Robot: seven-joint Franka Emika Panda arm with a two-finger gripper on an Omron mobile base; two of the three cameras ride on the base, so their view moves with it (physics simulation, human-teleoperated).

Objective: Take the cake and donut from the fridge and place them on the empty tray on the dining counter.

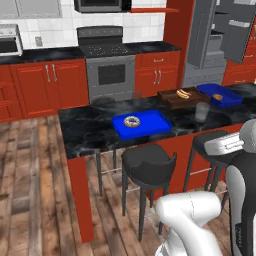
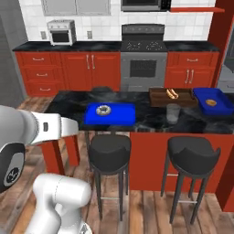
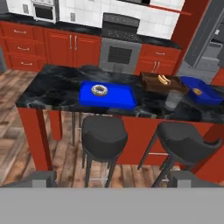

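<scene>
Grey and tall, the fridge (image 1: 215, 40) fills the upper right of the left base view, its doors swung open on shelves and door bins. Below it, across the middle of the frame, runs the dining counter (image 1: 90, 130) with its black marbled top and red sides; two dark stools (image 2: 109, 153) stand at its near edge in the right base view.

On the counter top, left of centre in the hand view, lies the bright blue tray (image 3: 118, 98). The donut (image 3: 99, 90) sits flat inside it, toward the tray's upper left part, its whitish icing up. Further right on the counter is a dark brown board (image 3: 159, 84) carrying a small hot-dog-like item, then a second blue tray (image 3: 205, 97) with a small tan thing in it that is too small to name. A clear glass (image 3: 172, 100) stands just in front of the board.

The gripper (image 3: 112, 177) shows at the bottom edge of the hand view, its two finger tips (image 3: 41, 176) spread to their widest, well apart from the counter, holding nothing and touching nothing.
</scene>
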